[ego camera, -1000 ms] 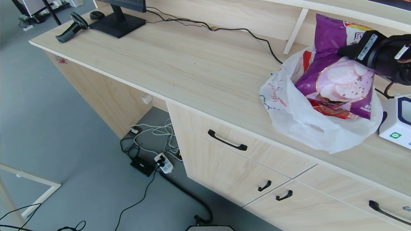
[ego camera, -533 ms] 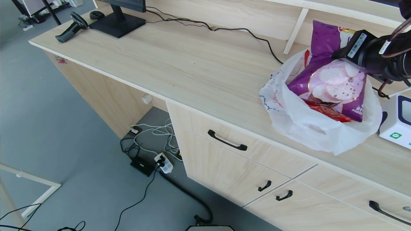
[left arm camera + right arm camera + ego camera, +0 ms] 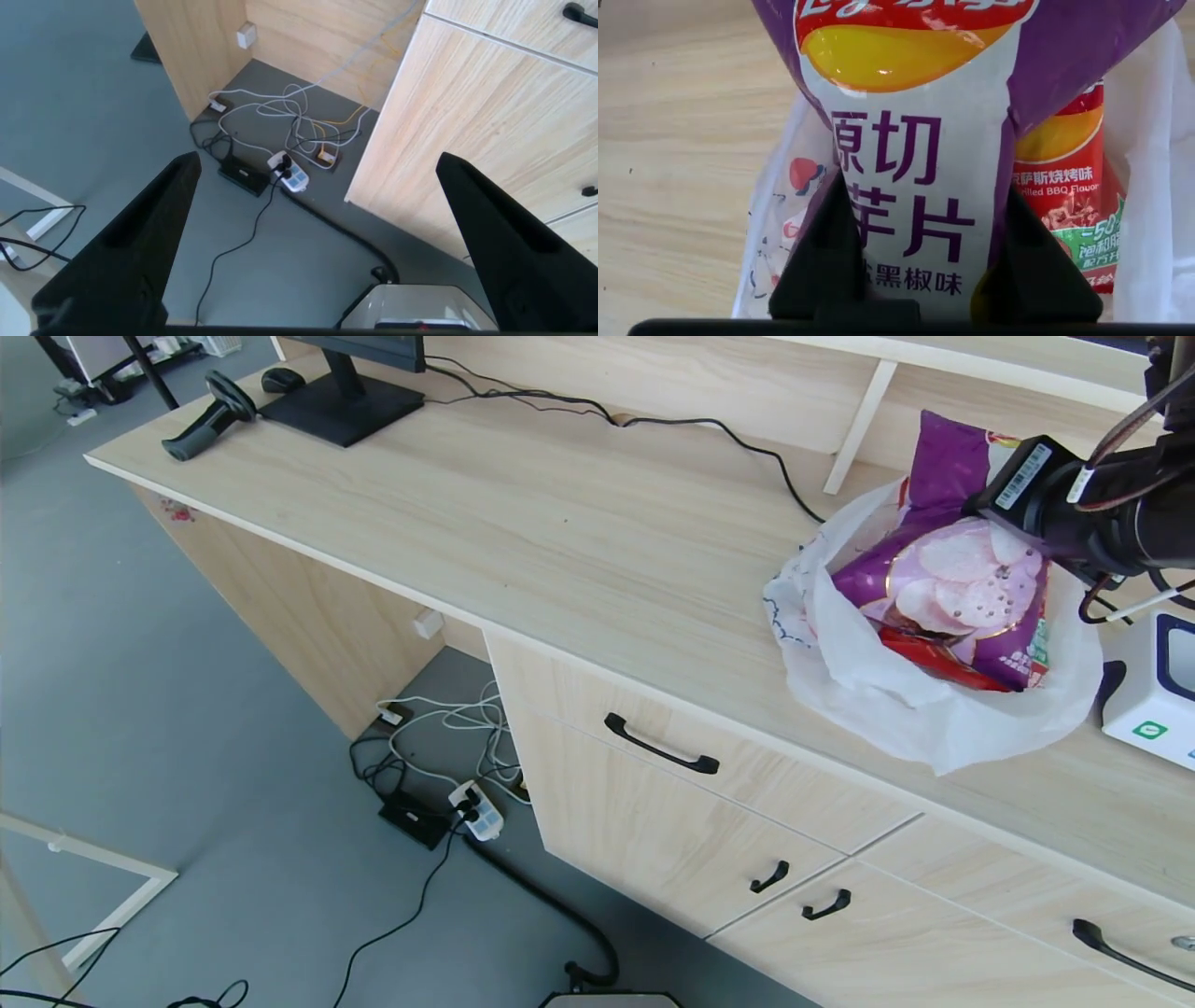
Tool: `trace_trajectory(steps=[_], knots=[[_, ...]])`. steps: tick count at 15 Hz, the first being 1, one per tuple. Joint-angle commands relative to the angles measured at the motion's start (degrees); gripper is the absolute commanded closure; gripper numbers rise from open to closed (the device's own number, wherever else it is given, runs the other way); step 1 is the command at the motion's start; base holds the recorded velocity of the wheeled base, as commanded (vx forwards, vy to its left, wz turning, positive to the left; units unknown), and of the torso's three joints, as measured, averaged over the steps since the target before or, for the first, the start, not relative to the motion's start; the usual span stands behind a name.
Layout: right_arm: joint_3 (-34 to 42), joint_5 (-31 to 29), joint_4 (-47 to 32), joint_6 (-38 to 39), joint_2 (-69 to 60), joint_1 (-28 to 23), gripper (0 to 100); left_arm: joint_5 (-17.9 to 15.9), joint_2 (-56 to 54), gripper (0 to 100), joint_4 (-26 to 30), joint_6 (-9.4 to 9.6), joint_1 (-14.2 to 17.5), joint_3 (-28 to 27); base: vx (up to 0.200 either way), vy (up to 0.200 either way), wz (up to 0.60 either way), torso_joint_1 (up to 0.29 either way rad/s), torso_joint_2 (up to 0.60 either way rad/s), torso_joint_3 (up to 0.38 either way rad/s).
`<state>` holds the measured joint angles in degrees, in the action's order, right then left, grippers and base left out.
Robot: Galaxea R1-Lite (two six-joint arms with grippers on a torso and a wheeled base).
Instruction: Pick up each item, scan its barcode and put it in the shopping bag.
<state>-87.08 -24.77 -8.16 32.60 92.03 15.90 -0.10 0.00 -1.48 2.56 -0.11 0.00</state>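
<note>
1. The left hand (image 3: 318, 163) hangs low in front of the drawer fronts (image 3: 691, 821). Its fingers are apart with nothing between them, and below it lie the floor, a power strip (image 3: 288, 173) and loose cables. It is well apart from the task's things.
2. I count 4 black drawer handles under the surface (image 3: 523, 541).
3. 1 white plastic shopping bag (image 3: 868, 700) sits near the front edge of the surface, on the robot's right, with its mouth open upward.
4. 2 chip bags are in it. A red chip bag (image 3: 934, 663) lies low inside, and a purple chip bag (image 3: 952, 588) rests on top of it.
5. The purple chip bag is tilted. Its lower end is inside the mouth of the shopping bag, and its upper end sticks out toward the back of the surface.
6. The right hand (image 3: 994, 499) is clamped on the upper part of the purple chip bag, with 1 finger (image 3: 831, 252) on each side. The long axis of the purple chip bag runs down and away from the right hand into the shopping bag, so letting go looks like the next call.
7. Only the right arm is within reach of the shopping bag.
8. A white terminal (image 3: 1153, 700) stands just beside the shopping bag.
9. At the far left end of the surface are 1 handheld barcode scanner (image 3: 201, 425), 1 monitor base (image 3: 341, 406) and 1 mouse (image 3: 280, 378).
</note>
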Motion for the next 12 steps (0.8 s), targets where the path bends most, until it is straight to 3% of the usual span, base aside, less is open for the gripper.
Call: trace_trajectory(steps=[1,9,10,12], knots=[[-3.1,-2.04,-0.11,2.91,2.9,-1.75,100,0.01,0.09,0,-0.02,-0.1,-0.07,0.0,0.0,0.0,0.0,0.0,0.0,0.0],[-0.2,-1.86,-0.02,3.61,2.81,-2.36,100,0.01,0.09,0,-0.02,-0.19,0.02,0.0,0.0,0.0,0.0,0.0,0.0,0.0],[0.33,-1.86,0.07,3.61,2.72,-2.54,0,0.01,0.09,0,-0.02,-0.19,0.02,0.0,0.0,0.0,0.0,0.0,0.0,0.0],[0.51,-1.86,0.16,3.61,2.46,-2.63,0,0.01,0.09,0,0.07,-0.1,-0.07,0.0,0.0,0.0,0.0,0.0,0.0,0.0]])
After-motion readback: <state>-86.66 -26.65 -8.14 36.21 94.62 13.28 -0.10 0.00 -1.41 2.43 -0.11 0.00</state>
